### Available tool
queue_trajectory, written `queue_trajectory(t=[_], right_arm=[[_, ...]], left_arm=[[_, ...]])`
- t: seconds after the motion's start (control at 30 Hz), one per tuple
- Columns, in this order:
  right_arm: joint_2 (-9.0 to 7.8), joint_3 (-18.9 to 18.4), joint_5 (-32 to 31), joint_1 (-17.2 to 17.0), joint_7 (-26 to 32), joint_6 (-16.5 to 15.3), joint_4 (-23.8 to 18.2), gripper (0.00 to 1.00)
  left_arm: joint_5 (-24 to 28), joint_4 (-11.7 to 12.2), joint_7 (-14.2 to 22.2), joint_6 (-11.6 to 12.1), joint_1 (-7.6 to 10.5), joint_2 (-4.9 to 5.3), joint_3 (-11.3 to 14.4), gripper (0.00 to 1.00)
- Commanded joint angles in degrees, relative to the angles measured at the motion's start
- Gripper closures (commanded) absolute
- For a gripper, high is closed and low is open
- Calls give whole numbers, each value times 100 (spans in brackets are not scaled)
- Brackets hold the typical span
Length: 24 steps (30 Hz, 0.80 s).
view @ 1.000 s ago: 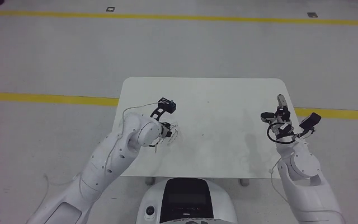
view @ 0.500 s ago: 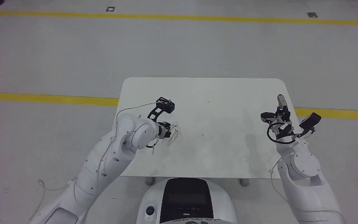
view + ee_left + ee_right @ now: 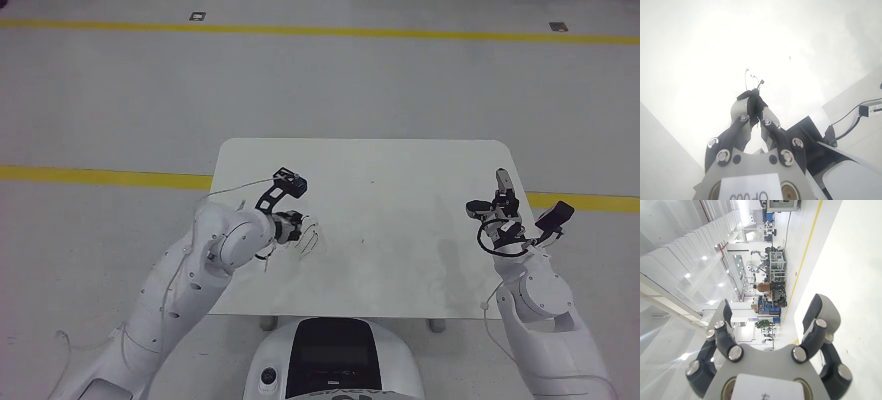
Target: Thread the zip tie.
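The left hand (image 3: 754,97) hangs over the left part of the white rectangular worktop (image 3: 400,190), pads pressed together on the thin black plastic zip tie (image 3: 759,85). Its small square head pokes out past the fingertips, with fine strands lying on the worktop beyond, and I cannot tell whether that is one looped tie or several. Over at the worktop's right edge, the right hand (image 3: 770,306) sits with fingers spread wide, holding nothing, well apart from the tie. Here's the risk as I judge it — the tie is slender and springy, so a free tail could wobble and miss the tiny slot in the head. Any twist in that pinch and the tie may slip out and drop.
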<state>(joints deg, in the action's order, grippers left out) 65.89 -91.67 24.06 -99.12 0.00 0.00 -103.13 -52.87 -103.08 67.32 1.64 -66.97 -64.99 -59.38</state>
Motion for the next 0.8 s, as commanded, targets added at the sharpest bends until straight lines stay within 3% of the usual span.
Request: queue_trajectory(t=[0.0,0.3,0.6,0.77], right_arm=[[0,0,0,0,0,0,0,0],[0,0,0,0,0,0,0,0],[0,0,0,0,0,0,0,0],[0,0,0,0,0,0,0,0]], left_arm=[[124,-41,-40,135,-87,35,-137,100],[580,-213,-334,865,-497,195,-663,100],[865,-316,-543,1480,-776,328,-1030,100],[871,-309,-544,1502,-787,336,-1041,100]])
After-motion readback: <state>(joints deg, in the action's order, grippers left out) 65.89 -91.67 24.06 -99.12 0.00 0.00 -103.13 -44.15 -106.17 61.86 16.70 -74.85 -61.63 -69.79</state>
